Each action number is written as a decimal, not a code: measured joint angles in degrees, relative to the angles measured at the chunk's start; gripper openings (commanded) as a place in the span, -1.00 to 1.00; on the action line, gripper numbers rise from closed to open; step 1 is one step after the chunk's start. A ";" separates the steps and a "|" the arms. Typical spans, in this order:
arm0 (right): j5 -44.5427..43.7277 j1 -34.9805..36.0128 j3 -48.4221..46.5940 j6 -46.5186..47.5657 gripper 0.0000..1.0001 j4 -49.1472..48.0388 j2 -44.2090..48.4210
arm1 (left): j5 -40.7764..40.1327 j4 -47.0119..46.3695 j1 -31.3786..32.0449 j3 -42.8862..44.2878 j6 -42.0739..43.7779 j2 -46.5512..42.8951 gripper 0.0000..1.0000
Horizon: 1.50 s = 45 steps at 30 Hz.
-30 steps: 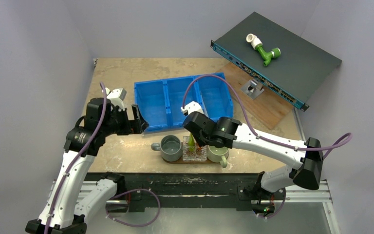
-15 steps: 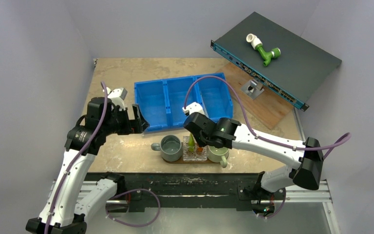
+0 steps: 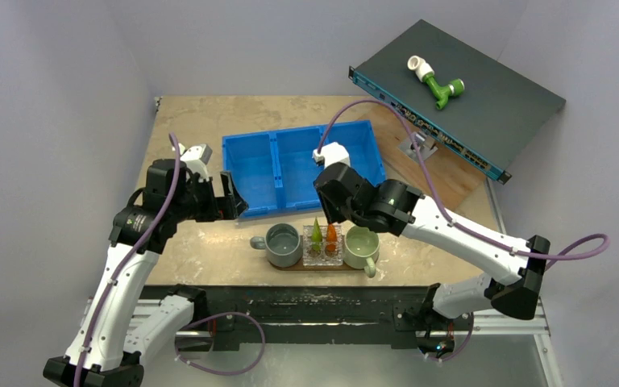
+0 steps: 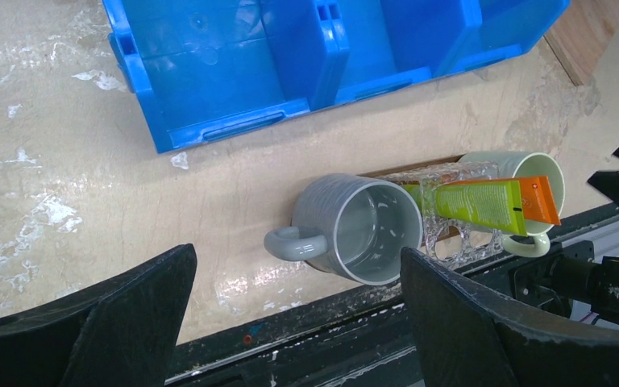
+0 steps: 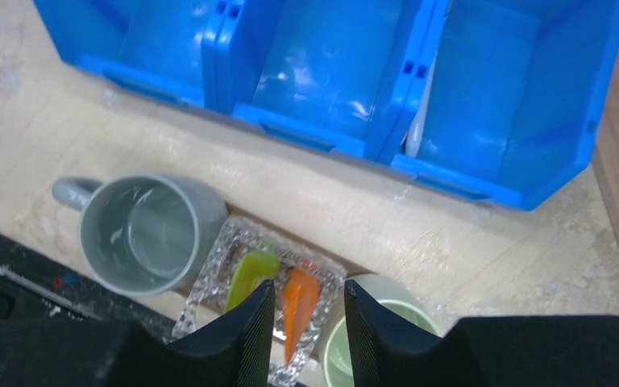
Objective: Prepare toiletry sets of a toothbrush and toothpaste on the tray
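The green toothpaste tube (image 3: 316, 232) and the orange one (image 3: 331, 234) stand side by side in a clear holder (image 3: 322, 251). The holder sits between a grey mug (image 3: 283, 244) and a pale green mug (image 3: 361, 247) on the dark brown tray (image 3: 322, 267). My right gripper (image 3: 334, 208) is open and empty, above and just behind the tubes. In the right wrist view its fingers (image 5: 254, 322) frame the orange tube (image 5: 298, 302), with the green tube (image 5: 250, 274) beside it. My left gripper (image 3: 230, 201) is open and empty, left of the bin. A pale slim thing (image 5: 419, 105) lies in the bin's right compartment. I cannot tell if it is a toothbrush.
The blue three-compartment bin (image 3: 290, 165) stands behind the tray. A dark flat box (image 3: 483, 113) at the back right carries a green-and-white pipe fitting (image 3: 435, 83) and rests on a reddish board (image 3: 439, 181). A black rail (image 3: 290, 302) runs along the front edge.
My right gripper has lifted off the holder and moved back toward the bin. The orange tube now shows standing free in the holder. The left arm has barely moved.
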<state>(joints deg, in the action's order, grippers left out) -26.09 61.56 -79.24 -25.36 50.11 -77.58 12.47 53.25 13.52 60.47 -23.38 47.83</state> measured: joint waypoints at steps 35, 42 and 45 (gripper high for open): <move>12.02 -32.89 -0.13 5.88 -0.31 -22.40 -23.39 | 4.92 -8.07 0.00 -10.19 0.72 -2.86 0.95; 15.63 -34.12 -0.24 5.92 -0.27 -25.57 -30.53 | 5.20 -9.22 0.00 -10.49 1.55 -2.78 0.95; 17.31 -34.25 -0.37 5.92 -0.26 -26.58 -32.39 | 5.20 -9.40 0.00 -10.49 1.66 -2.78 0.96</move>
<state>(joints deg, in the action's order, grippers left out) -8.78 27.31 -79.61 -19.44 23.53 -109.97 17.67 43.86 13.52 49.98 -21.71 45.06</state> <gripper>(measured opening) 0.362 0.976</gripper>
